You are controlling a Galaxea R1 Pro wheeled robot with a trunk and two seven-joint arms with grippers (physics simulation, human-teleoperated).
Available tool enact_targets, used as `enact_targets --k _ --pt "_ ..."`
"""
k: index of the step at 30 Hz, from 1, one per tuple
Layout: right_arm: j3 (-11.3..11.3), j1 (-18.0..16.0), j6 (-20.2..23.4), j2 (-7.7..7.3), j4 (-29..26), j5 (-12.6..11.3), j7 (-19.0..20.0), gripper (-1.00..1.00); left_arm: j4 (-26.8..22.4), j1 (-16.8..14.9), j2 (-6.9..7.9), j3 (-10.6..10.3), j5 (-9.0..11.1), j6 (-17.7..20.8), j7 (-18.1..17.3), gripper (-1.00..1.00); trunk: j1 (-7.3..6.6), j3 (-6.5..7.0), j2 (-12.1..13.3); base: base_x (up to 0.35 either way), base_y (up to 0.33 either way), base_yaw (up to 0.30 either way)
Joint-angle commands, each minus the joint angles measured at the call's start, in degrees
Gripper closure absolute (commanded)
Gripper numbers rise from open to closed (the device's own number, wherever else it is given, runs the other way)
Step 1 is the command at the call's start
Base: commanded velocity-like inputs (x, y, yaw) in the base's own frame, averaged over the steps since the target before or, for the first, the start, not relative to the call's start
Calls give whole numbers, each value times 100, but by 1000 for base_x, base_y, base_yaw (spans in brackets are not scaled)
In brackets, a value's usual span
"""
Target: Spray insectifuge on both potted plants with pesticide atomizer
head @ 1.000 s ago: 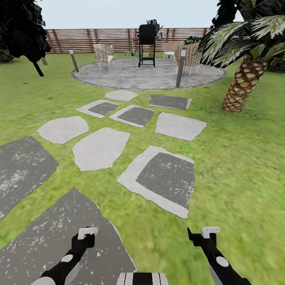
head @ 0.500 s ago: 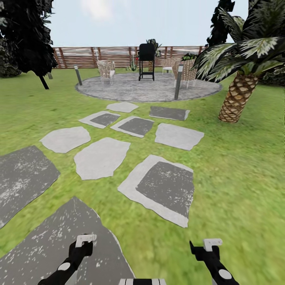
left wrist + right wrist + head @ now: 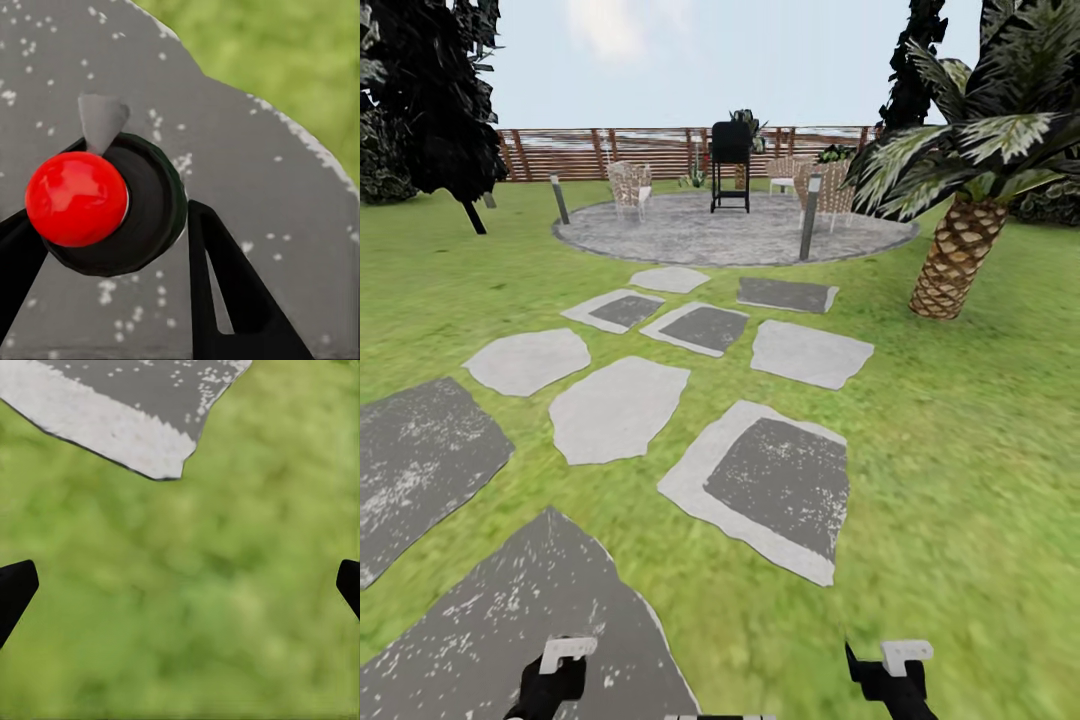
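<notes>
Left gripper (image 3: 135, 180): pinches the pesticide atomizer (image 3: 154, 217), one finger at each side of its dark green body.
Atomizer axis: we see it end-on, red ball facing us, long axis running along the fingers.
Right gripper (image 3: 180, 585): spread wide over the lawn (image 3: 225, 607).
Garden: the patio (image 3: 735, 232) lies at 12 o'clock, beyond the stepping stones (image 3: 775, 480).
</notes>
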Motion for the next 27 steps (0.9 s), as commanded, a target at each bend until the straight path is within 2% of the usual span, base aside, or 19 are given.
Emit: enact_targets --k 1,12,20,27 --pt "2 -3 -59 -1 24 1 0 -100 2 36 0 -9 27 -21 -1 100 -24 15 40 0 0 0" --pt "-6 -3 -137 8 170 -21 -6 -100 8 199 8 -8 45 -33 25 100 -265 212 481 0 0 0" --pt "-5 -3 -137 9 180 -17 -5 -100 8 220 -7 -5 73 -40 32 100 -265 212 481 14 0 0" --pt "2 -3 -130 10 180 -9 0 -100 67 229 -19 4 94 -60 32 100 -265 213 481 286 0 0"
